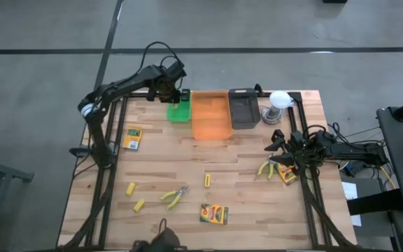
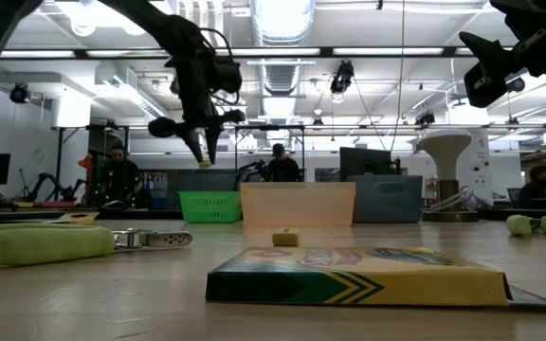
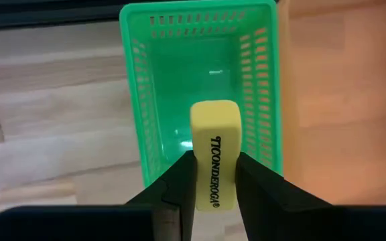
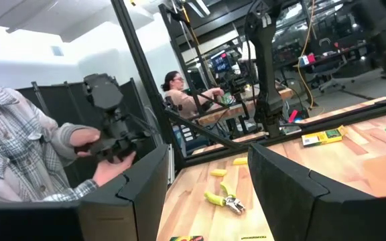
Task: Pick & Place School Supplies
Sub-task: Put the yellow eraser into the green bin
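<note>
- Over the green tray at upper center, my left gripper pinches 1 eraser.
- Right gripper, fingers spread, waits mid-right.
- Erasers, pliers, boxes remain unsorted.

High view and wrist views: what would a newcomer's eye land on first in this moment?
First, the left gripper pinching a short yellow eraser block printed with black letters, held above the green slotted plastic tray at the table's far edge. Next, the loose supplies scattered over the pale wooden table: a flat yellow-orange crayon box near the front and yellow-handled pliers beside it. The right gripper waits open at the right edge.
</note>
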Tool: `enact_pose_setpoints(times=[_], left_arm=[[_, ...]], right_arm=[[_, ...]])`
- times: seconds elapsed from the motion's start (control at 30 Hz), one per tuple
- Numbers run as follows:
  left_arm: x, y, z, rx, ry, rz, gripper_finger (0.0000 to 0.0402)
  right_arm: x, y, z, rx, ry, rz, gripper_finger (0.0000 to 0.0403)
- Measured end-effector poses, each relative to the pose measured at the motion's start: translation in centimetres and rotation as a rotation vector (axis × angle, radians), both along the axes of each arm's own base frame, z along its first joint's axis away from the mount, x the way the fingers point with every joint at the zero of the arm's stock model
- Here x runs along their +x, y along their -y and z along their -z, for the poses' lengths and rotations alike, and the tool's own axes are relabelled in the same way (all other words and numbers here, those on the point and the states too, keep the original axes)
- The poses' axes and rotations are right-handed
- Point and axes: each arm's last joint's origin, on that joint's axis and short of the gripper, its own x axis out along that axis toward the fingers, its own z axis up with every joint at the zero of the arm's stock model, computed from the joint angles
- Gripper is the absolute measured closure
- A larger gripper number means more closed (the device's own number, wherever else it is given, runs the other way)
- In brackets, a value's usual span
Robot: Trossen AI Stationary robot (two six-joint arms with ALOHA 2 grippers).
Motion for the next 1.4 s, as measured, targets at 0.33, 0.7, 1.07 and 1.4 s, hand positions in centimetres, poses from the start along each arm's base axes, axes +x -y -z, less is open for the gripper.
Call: enact_pose_setpoints(times=[0.33,0.7,1.07,1.4], left_arm=[[-0.5,-3.0,2.3,-0.091,0.006,-0.014,0.0309],[-0.1,-4.0,4.8,-0.143,-0.014,0.001,0.0309],[0.5,-4.4,5.2,-0.128,0.021,0.002,0.0309],[1.3,-3.9,5.2,-0.108,0.031,0.032,0.0309]], right_arm=[[0.0,0.0,0.0,0.000,0.000,0.000,0.0202],[0.0,0.0,0.0,0.000,0.000,0.000,0.0202],[0.0,0.0,0.0,0.000,0.000,0.000,0.0202],[0.0,0.0,0.0,0.000,0.000,0.000,0.0202]])
